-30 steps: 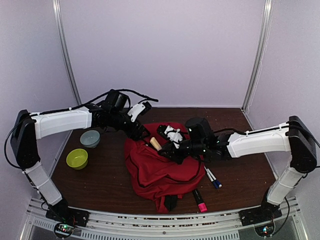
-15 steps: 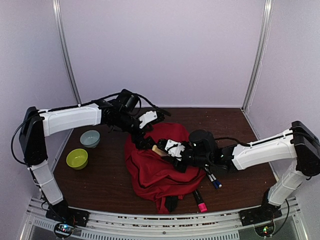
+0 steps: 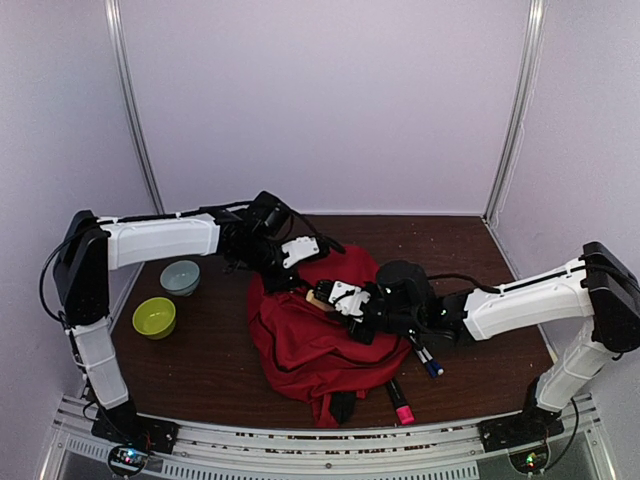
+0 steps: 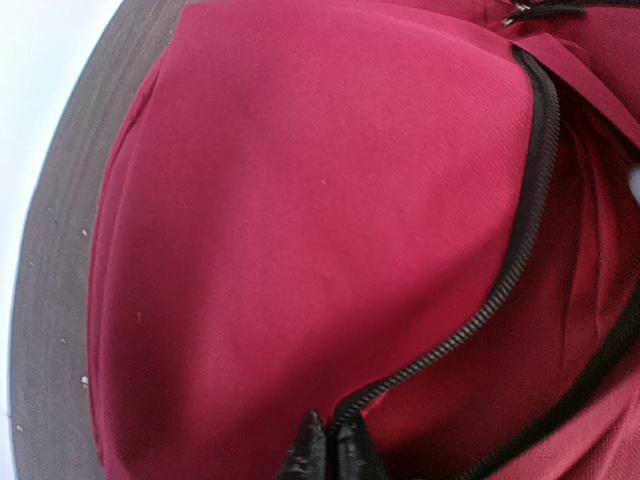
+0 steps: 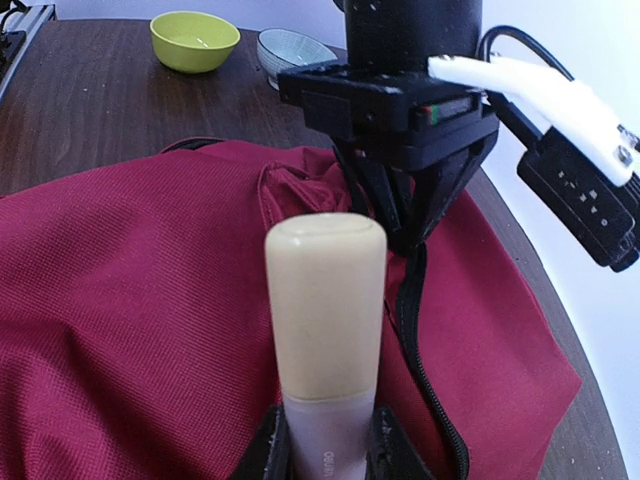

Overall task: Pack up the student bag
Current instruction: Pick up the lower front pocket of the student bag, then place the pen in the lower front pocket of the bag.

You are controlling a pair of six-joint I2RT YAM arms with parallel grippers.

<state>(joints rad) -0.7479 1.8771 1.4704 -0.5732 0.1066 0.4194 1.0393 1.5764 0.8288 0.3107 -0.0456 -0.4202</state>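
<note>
The student bag (image 3: 310,345) is a big red backpack lying mid-table, and it fills the left wrist view (image 4: 300,220). My left gripper (image 3: 283,276) is at the bag's upper left edge. Its black fingertips (image 4: 335,452) are shut on the black zipper (image 4: 520,250) and the fabric rim. My right gripper (image 3: 330,300) hovers over the bag's top, shut on a stick with a cream cap and pale lilac body (image 5: 325,300). The stick points toward the left gripper (image 5: 405,235), which pinches the red cloth just beyond it.
A grey-blue bowl (image 3: 180,276) and a green bowl (image 3: 154,317) stand left of the bag. A blue-capped marker (image 3: 425,360) and a pink marker (image 3: 400,402) lie at the bag's right and front. Purple walls close in the table.
My left gripper reached down to the bag's rim and went from open to shut on the zipper edge. The right gripper stayed over the bag with the stick.
</note>
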